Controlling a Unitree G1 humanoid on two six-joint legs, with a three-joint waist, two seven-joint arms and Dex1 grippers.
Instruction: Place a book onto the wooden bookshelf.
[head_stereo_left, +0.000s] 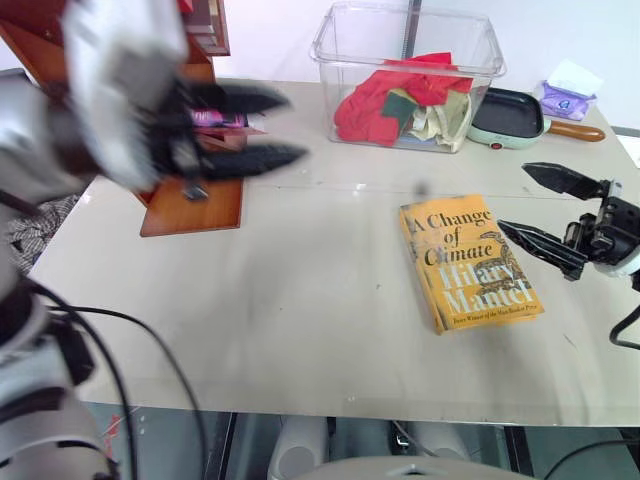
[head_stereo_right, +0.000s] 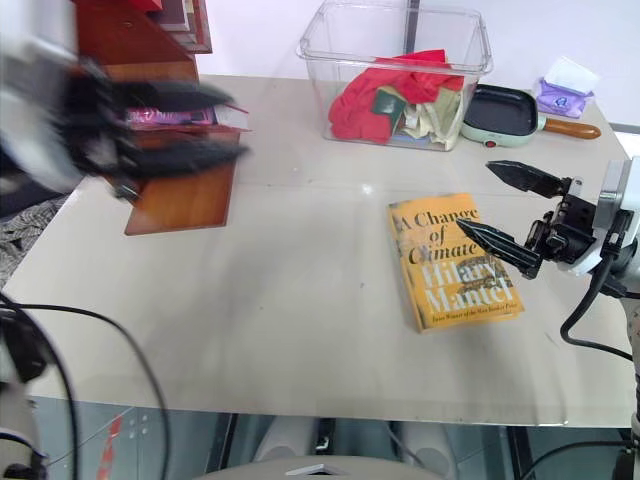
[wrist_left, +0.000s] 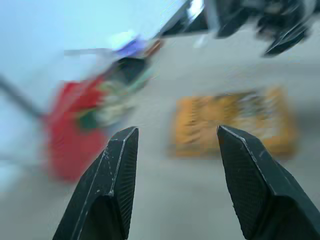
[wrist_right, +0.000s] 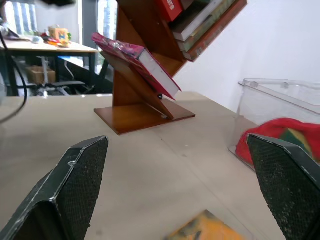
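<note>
The pink book (wrist_right: 135, 59) lies on a slanted board of the wooden bookshelf (wrist_right: 145, 114), spine up the slope, at the table's far left. My left gripper (head_stereo_left: 290, 127) hovers just in front of the shelf, blurred, fingers apart and nothing between them. It is partly in front of the book (head_stereo_right: 170, 117), and a gap shows between the two. In the left wrist view its two black fingers (wrist_left: 107, 185) stand spread over the table. My right gripper (head_stereo_right: 505, 205) is open at the right side of the table, beside the yellow book.
A yellow-orange book (head_stereo_left: 470, 265) titled "A Change of Climate" lies flat right of centre. A clear plastic bin (head_stereo_left: 405, 40) holding red cloth stands at the back. A mint-green pan (head_stereo_left: 505, 115) and a tissue pack (head_stereo_left: 568, 95) sit at the far right.
</note>
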